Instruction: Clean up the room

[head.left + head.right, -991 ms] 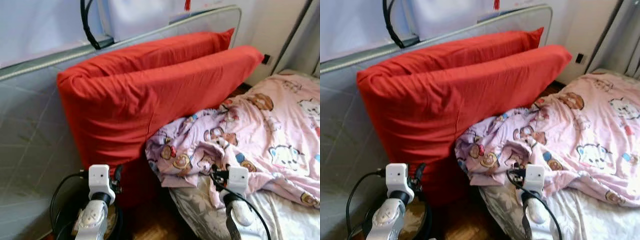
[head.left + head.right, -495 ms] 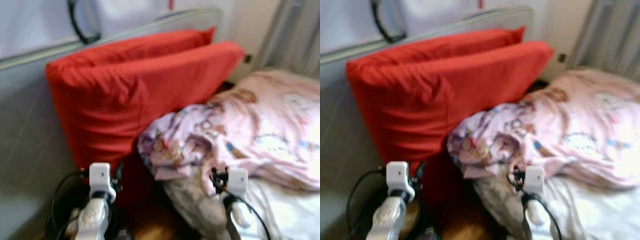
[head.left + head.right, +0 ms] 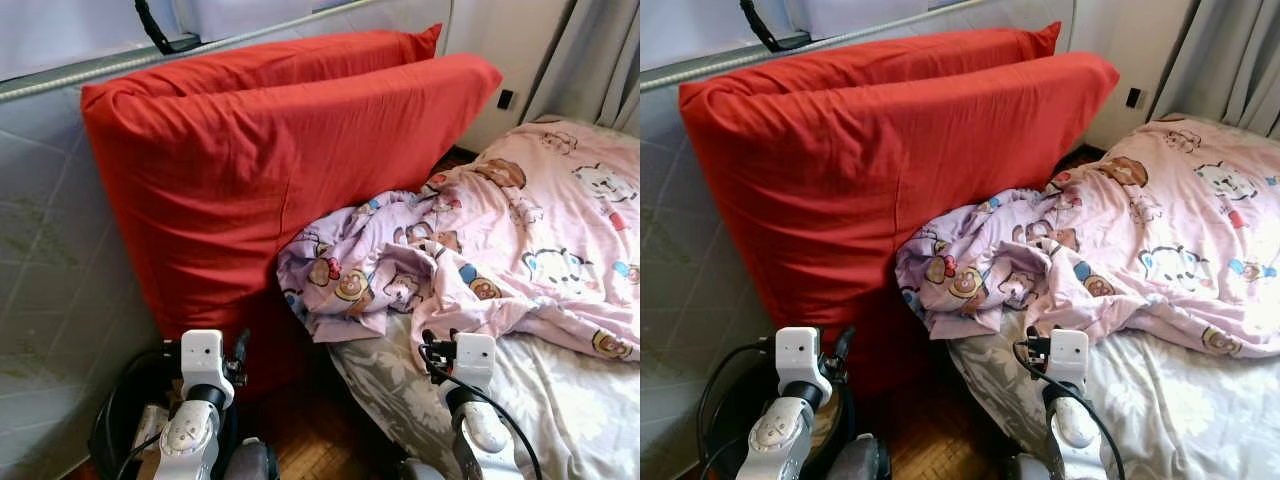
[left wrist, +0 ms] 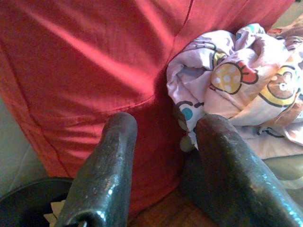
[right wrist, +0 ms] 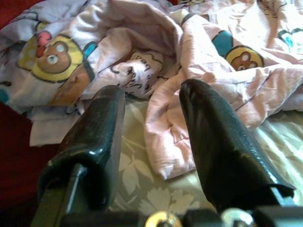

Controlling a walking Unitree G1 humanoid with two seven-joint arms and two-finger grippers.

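So far the tidying is barely starting. The left gripper (image 4: 161, 156) is hovering with fingers spread near the red pillows (image 3: 280, 150), which are leaning on the wall. The right gripper (image 5: 151, 137), also spread, is pointing at the crumpled pink blanket (image 3: 500, 250), which is lying unfolded on the bed (image 3: 560, 400).

We're in a home bedroom. A bed (image 3: 560, 420) with a leaf-print sheet at 4 o'clock, a rumpled pink cartoon-print quilt (image 3: 480, 260) on it. Big red pillows (image 3: 270, 160) lean at 11 o'clock against a padded grey panel (image 3: 50, 290). Grey curtain (image 3: 600, 60) at 1 o'clock, wall socket (image 3: 506, 99) beside it, wood floor (image 3: 310, 430) at 6.
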